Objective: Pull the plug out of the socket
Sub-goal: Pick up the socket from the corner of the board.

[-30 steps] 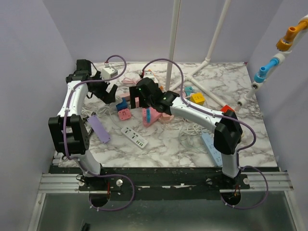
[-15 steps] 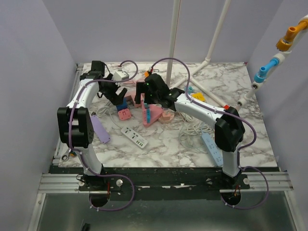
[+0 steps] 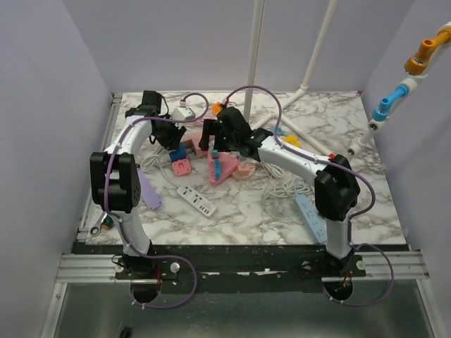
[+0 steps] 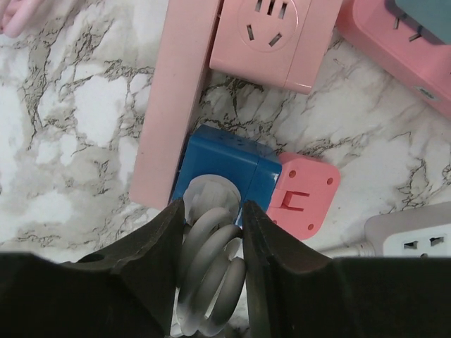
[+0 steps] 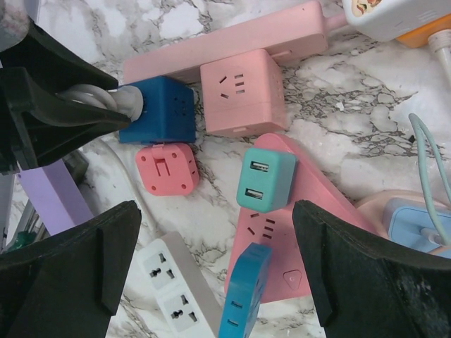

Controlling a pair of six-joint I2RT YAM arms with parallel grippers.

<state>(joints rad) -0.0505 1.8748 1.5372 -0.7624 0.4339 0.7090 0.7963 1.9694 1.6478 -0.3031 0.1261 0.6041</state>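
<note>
Marble-patterned white and grey counter (image 3: 352, 134) fills the space between plain lilac walls, strewn with power strips and adapters. Its white left arm (image 3: 121, 151) reaches toward 12 o'clock in the overhead view and the white right arm (image 3: 296, 160) toward 10 o'clock; the right jaws stand wide apart, gripping nothing. Seen from the left wrist, a long pale pink plastic power strip (image 4: 176, 91) runs from 12 down to 8 o'clock. From the right wrist, a pink triangular power strip (image 5: 313, 172) lies at 4 o'clock and a white rectangular power strip (image 5: 176, 289) at 7 o'clock. At 1 o'clock of the left wrist view a pink plastic cube socket (image 4: 275, 35) touches the long strip. Mid-frame there, a blue plastic cube socket (image 4: 225, 165) sits against the long strip. On the triangular strip stands a teal two-port USB adapter (image 5: 264, 179). Touching the blue cube's 3 o'clock side is a small coral square adapter (image 4: 303, 190). Smallest, a grey ribbed plastic plug (image 4: 211, 246) is seated in the blue cube's 6 o'clock face, and the left jaws are closing on it
</note>
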